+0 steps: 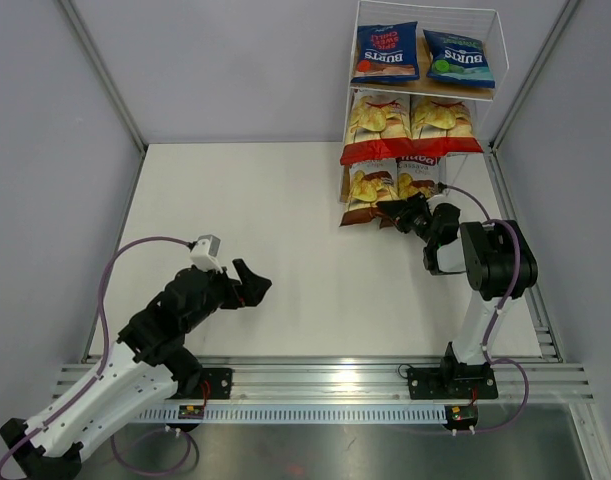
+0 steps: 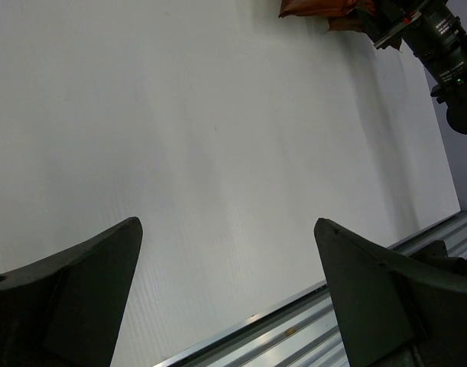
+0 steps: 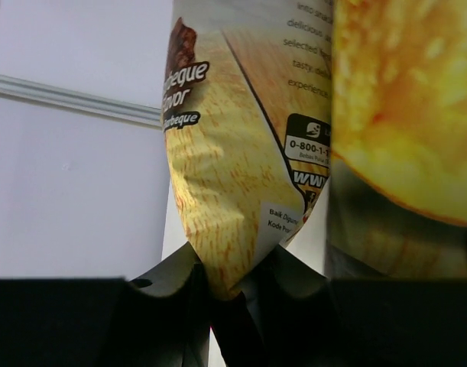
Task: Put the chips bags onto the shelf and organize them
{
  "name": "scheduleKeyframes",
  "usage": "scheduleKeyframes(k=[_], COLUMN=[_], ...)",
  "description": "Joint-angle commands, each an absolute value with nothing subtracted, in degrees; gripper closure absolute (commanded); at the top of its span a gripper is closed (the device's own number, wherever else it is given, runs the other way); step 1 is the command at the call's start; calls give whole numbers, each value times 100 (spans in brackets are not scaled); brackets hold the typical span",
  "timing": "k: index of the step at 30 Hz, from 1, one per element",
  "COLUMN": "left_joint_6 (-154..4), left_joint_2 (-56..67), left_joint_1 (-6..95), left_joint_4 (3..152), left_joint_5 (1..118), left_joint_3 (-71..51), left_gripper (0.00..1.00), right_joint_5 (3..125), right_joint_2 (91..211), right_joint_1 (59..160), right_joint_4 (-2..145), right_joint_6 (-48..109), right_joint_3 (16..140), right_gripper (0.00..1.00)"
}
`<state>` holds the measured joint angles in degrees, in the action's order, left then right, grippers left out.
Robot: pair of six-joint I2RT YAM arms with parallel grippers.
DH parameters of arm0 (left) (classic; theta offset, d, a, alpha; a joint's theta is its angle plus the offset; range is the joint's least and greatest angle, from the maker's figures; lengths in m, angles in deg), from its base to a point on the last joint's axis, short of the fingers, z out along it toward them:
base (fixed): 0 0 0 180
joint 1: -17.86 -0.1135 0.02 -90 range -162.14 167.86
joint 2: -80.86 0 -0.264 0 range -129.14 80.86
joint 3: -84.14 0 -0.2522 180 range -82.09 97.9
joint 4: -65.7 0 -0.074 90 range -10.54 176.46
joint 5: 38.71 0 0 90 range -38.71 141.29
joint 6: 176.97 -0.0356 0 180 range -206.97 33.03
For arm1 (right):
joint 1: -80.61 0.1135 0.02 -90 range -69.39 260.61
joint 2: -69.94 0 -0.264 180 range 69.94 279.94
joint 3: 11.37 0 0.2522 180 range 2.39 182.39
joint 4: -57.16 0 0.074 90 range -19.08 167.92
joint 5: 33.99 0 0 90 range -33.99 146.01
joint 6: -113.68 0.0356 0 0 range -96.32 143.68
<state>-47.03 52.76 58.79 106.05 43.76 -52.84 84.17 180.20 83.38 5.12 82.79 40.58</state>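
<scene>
Chips bags: six, all at the shelf (image 1: 421, 86), which stands at 1 o'clock on the tabletop (image 1: 285, 200) in the overhead view.

Item 1. Burts bags (image 1: 385, 52): two, one dark blue and one teal, side by side on the top tier. The stock is equal in number on every step.

Item 2. Red-and-white bags (image 1: 375, 125): two, on the middle tier, faces outward.

Item 3. Brown bags (image 1: 370, 190): two, on the lowest tier, at 6 o'clock of the red pair. Each tier holds one kind, which I judge to be the sorting wanted.

Item 4. My right claw (image 1: 403, 213): at 6 o'clock of the brown pair, nearly closed. My wrist camera shows the claw (image 3: 227, 287) pinching the bottom corner of a barbecue-flavour bag (image 3: 233, 153), with a second bag (image 3: 405, 115) close at 3 o'clock. I judge that gripping the flat crimped corner rather than the belly spares the chips and lets me steer the bag upright. From overhead I cannot tell which brown bag this is.

Item 5. My left claw (image 1: 253, 285): at 8 o'clock on the tabletop, spread to its full width and holding nothing. Its wrist view shows only bare tabletop between the fingers (image 2: 88, 290). It sits well apart from the shelf, I judge to leave the right arm room.

Status: judged near complete. What remains is letting go of that corner without tipping the bag forward.
</scene>
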Motion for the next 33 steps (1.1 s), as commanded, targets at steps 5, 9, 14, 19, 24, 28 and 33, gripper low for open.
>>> scheduleKeyframes(k=[5,9,14,19,24,28,33], left_joint_6=[-4742,-4707,-4645,-4645,-4654,-4654,-4610], left_joint_2=[5353,5335,5247,5309,5449,5467,5432], left_joint_1=[5864,5864,5873,5864,5864,5864,5864], left_joint_4=[10328,10214,10108,10152,10258,10223,10126], left_joint_5=[4514,4523,4602,4593,4532,4514,4558], left_joint_3=[-5388,-5467,-5529,-5573,-5599,-5634,-5713], left_gripper=[1,1,1,1,1,1,1], right_joint_5=[8309,8264,8361,8563,8458,8098,8019], right_joint_2=[18052,18060,18358,18867,19193,19185,19159], right_joint_1=[8105,8114,8105,8105,8105,8105,8105], right_joint_4=[887,1003,301,-184,-596,-642,-536], right_joint_6=[8547,8967,9810,10374,11016,11271,11605], right_joint_3=[4168,4141,4001,4158,4194,3983,3966], right_gripper=[96,96,96,97,98,96,93])
